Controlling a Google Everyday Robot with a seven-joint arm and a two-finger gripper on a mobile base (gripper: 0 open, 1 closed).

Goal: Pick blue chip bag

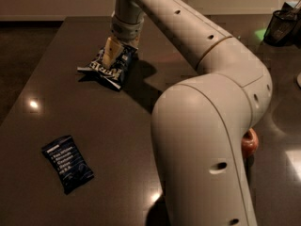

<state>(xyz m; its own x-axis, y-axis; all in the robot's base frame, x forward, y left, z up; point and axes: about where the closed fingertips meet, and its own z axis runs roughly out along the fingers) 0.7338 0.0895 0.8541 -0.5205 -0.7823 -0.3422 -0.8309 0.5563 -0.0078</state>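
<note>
Camera view: gripper [114, 55] at crinkled blue chip bag [105, 70].

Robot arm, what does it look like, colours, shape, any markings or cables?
The arm is smooth off-white tubing with fat rounded joints, small dark holes along it, and no loose cables showing. Its gripper, pale yellowish, is down at the blue chip bag.

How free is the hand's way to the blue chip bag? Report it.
Likely yes: the hand sits right at the far end of the blue chip bag, nothing between them. The small dark wrapper lies well apart, nearer the camera.
</note>
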